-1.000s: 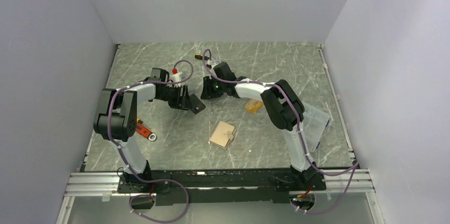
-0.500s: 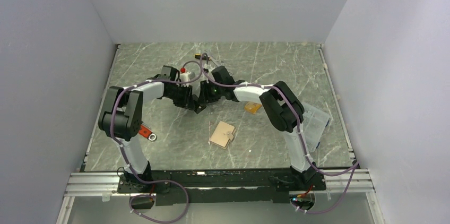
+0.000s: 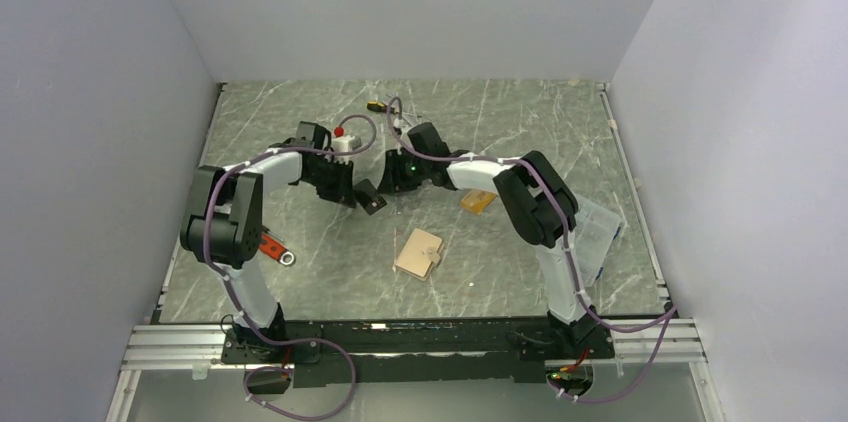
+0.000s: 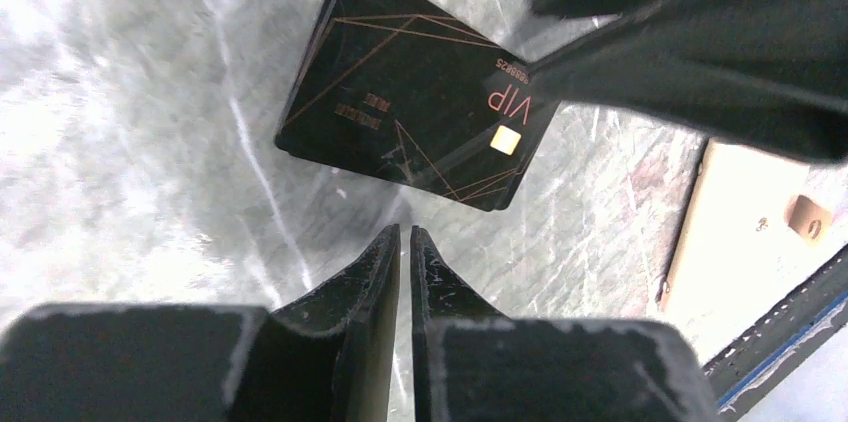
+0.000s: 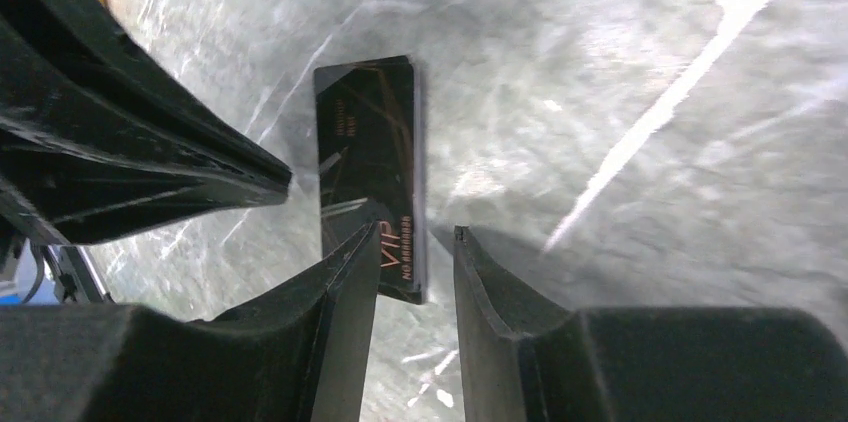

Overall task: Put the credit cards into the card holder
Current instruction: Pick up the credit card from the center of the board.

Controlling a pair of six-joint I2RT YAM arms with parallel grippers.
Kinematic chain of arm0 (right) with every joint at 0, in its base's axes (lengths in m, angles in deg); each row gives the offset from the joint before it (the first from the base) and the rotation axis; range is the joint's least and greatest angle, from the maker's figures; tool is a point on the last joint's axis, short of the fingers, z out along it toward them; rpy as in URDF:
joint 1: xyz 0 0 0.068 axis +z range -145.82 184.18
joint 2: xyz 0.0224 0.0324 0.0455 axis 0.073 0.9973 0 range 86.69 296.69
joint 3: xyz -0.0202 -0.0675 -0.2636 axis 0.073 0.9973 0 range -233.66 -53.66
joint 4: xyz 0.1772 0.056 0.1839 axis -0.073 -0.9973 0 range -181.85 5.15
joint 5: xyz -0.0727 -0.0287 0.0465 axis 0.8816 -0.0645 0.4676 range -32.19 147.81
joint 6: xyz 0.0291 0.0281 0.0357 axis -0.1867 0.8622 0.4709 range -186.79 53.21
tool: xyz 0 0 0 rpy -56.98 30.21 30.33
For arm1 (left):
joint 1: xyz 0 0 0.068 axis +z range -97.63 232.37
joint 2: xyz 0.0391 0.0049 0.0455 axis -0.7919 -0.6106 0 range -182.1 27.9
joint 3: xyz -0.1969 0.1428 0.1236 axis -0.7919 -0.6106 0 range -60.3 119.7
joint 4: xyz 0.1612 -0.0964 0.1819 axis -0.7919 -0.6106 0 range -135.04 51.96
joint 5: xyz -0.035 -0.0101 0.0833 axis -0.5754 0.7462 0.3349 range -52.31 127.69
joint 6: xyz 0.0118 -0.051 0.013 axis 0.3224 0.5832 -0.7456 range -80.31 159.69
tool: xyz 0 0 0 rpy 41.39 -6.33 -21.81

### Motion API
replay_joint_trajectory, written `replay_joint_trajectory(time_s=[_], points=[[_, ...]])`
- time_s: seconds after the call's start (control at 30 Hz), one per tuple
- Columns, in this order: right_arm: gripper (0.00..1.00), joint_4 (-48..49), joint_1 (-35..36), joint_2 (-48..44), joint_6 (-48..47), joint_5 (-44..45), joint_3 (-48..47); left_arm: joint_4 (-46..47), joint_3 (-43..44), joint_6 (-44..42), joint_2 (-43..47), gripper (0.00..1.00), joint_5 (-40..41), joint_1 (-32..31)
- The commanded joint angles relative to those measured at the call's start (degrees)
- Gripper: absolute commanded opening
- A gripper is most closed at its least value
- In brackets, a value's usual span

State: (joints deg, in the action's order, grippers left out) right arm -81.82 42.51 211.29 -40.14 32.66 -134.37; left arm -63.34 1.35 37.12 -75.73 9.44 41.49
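Left wrist view: left fingers [image 4: 368, 287] almost together, empty, near black card [image 4: 405, 107]; right fingers [image 5: 495, 294] narrowly parted over its end

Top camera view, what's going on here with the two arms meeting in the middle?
Both arms are working on the black card. The left hand is closed and empty, its tips just short of the card. The right hand has its fingers apart around one end of it, not visibly clamping. The tan card holder lies folded shut nearer the robot. An orange card lies to its right, further back.
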Motion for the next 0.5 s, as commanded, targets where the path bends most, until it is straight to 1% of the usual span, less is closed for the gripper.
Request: replay_joint_trajectory(time_s=[0.0, 0.1, 0.17, 0.37, 0.47], points=[[0.37, 0.91, -3.0, -1.93, 1.8, -1.2, -0.44, -1.61, 4.09, -4.0, 3.68, 0.15, 0.4, 1.12], [0.4, 0.93, -3.01, -0.02, 2.36, -1.83, -2.43, -1.08, 5.2, -4.44, 3.59, 0.16, -0.86, 2.19], [0.4, 0.62, -2.41, 1.14, 2.72, -2.61, -3.3, -0.53, 5.32, -4.36, 3.22, 0.17, -3.16, 3.56], [0.41, 0.95, 0.23, 1.59, 3.0, -2.89, -1.54, -1.43, 4.38, -7.18, 2.67, 0.17, -7.45, 5.86], [0.41, 1.05, 1.31, 1.86, 3.64, -3.46, -1.11, -1.49, 2.91, -9.07, 3.67, 0.18, -7.74, 5.95]])
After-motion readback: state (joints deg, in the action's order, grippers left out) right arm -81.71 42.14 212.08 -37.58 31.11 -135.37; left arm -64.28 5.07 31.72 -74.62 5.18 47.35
